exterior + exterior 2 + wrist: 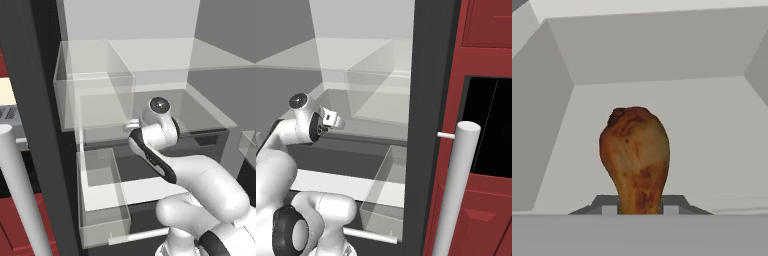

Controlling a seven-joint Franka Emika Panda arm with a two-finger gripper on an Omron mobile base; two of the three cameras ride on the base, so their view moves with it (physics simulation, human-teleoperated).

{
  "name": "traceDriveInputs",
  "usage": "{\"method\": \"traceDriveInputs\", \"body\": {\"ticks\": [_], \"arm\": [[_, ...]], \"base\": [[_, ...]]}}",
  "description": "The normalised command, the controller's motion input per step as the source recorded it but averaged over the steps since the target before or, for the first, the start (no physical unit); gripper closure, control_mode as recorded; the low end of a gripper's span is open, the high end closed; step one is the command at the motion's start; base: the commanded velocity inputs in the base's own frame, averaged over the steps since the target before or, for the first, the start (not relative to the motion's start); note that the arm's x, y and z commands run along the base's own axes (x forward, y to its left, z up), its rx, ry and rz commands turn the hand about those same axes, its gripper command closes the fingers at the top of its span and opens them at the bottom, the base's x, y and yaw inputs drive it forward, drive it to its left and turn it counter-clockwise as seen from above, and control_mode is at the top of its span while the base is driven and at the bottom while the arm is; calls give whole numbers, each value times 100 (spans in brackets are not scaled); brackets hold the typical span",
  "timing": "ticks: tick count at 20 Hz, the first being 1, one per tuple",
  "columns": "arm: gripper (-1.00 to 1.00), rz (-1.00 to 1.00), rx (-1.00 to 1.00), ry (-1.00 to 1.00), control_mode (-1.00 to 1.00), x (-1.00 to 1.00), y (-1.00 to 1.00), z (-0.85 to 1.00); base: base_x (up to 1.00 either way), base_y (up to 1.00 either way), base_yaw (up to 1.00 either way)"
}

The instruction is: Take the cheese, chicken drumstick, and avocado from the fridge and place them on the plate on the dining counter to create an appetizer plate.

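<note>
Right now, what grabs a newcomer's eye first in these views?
The chicken drumstick, brown-orange against the fridge's pale grey interior, stands dead centre in the hand view with its narrow end down between the fingertips of the hand, which looks shut on it. From the base views, the white arm reaches deep between the clear shelves, and the long white bar handle stands in front.

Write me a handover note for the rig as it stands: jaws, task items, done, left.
Gripper: jaws closed on the narrow end of the chicken drumstick, meaty end pointing away from the hand.
Location: arm reaches into the open fridge, hand at a glass shelf; the drumstick sits over the pale shelf floor, and the frames don't show whether it is lifted.
Cheese, avocado, plate and dining counter: not seen from here.
Done: drumstick grasped.
Left: withdraw it, drive to the plate, place it; the other two foods can't be judged from these views.
</note>
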Motion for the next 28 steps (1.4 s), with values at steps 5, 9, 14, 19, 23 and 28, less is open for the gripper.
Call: {"method": "traceDriveInputs", "body": {"ticks": [5, 9, 14, 19, 23, 28], "arm": [[100, 0, 2, 2, -100, -100, -51, 46], [100, 0, 0, 0, -100, -100, -35, 65], [100, 0, 0, 0, -100, -100, -32, 56], [100, 1, 0, 0, -100, -91, -12, 57], [100, 3, 0, 2, -100, -46, 0, 24], [100, 4, 0, 4, 100, -10, 0, 0]], "base": [[0, 0, 0], [0, 0, 0], [0, 0, 0], [0, 0, 0], [0, 0, 0], [-28, 0, 8]]}}
